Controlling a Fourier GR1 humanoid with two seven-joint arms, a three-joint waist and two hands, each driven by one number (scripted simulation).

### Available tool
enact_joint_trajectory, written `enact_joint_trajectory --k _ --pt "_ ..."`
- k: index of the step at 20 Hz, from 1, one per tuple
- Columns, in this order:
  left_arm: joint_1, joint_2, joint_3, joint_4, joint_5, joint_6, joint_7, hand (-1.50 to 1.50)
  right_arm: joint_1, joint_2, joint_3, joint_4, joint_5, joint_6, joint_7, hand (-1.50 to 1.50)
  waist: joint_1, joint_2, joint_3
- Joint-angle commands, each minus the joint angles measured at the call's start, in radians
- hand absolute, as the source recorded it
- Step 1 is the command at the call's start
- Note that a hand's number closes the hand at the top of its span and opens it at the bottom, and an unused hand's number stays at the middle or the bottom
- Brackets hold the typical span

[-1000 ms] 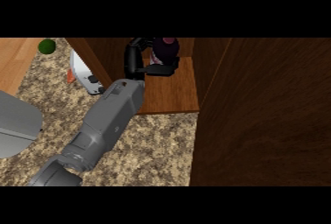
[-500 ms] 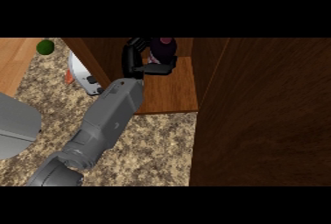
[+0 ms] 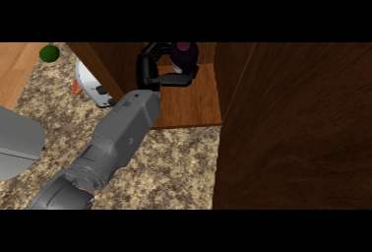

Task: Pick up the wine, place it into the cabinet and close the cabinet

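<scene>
Already inside the cabinet point(image 3: 190, 106), the wine point(image 3: 184, 55) stood on its shelf, the right hand's point(image 3: 154, 66) fingers curled round it. Releasing, withdrawing and closing the open door point(image 3: 291, 128) seemingly remained.

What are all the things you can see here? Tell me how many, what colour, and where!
wine: one, dark purple, inside the cabinet at the top, held by the hand
cabinet: one, brown wood, open, top middle
door: one, dark brown, right side
counter: one, speckled tan, across the bottom
green ball: one, green, top left corner
white thing: one, white with an orange bit, left of the cabinet
grey shape: one, grey, left edge
arm: one, grey, from bottom left
hand: one, black, curled round the wine
</scene>
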State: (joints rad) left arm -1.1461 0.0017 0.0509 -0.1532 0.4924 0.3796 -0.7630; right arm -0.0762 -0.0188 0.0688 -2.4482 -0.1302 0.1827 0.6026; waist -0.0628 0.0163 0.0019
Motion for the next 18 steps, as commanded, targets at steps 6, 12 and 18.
enact_joint_trajectory --k 6,12,18 --pt "-0.030 -0.002 -0.004 0.062 -0.029 0.097 0.044 -1.50 0.018 -0.015 -0.016 -0.068 -0.062 0.008 0.027 -1.50 -0.004 0.004 -0.002" --pt "0.025 0.011 -0.016 0.083 -0.059 0.101 -0.006 -1.50 0.016 0.018 0.021 -0.067 -0.029 -0.017 0.014 -1.50 -0.014 0.011 -0.003" --pt "0.076 0.041 -0.016 0.087 -0.068 0.080 -0.040 -1.50 0.028 0.000 0.005 -0.064 -0.061 0.014 -0.001 -1.50 -0.023 0.016 -0.003"
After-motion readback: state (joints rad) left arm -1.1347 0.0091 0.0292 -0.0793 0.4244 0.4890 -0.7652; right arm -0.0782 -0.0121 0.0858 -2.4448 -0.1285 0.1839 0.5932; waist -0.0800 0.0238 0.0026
